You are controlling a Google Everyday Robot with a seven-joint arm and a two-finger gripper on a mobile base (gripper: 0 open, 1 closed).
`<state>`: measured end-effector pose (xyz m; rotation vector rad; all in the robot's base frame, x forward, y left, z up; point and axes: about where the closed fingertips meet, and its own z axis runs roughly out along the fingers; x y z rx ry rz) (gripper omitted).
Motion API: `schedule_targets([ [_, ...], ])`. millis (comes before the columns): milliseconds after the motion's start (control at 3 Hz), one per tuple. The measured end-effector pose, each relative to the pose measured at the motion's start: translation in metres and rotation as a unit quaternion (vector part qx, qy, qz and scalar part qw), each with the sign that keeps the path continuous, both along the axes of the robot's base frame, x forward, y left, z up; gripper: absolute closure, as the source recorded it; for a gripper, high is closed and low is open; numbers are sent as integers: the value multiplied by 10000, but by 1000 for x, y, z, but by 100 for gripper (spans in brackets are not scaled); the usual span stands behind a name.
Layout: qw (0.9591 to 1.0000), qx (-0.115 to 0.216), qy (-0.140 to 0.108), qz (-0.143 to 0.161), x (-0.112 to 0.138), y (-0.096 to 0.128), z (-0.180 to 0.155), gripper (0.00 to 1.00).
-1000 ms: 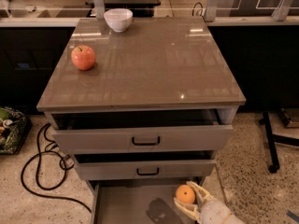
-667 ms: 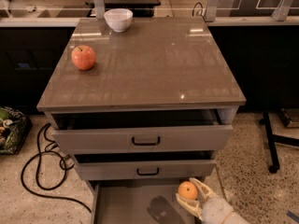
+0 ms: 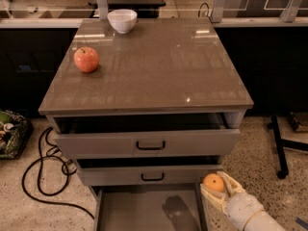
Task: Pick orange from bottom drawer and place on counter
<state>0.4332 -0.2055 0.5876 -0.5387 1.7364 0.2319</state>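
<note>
The orange (image 3: 213,182) is small, round and bright orange. My gripper (image 3: 217,188) is shut on it at the lower right, over the right edge of the open bottom drawer (image 3: 144,211), whose flat grey floor shows my arm's shadow. The glossy grey-brown counter (image 3: 159,66) tops the cabinet above, well higher than the gripper. My pale arm runs off the bottom right corner.
A red-orange apple (image 3: 86,59) sits on the counter's left side and a white bowl (image 3: 122,20) at its back edge. The two upper drawers (image 3: 149,143) stand slightly open. Black cables (image 3: 43,177) lie on the floor at left; a black stand leg (image 3: 279,148) at right.
The gripper has lifted the orange and carried it rightward, from inside the bottom drawer to above its right edge.
</note>
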Motion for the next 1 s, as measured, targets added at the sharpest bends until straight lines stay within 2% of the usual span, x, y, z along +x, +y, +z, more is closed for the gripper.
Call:
schedule_targets([
  [667,9971,-119,-54,-746,9,-55,64,100],
  [1000,9936,-277,-162,-1079,8,-76,101,100],
])
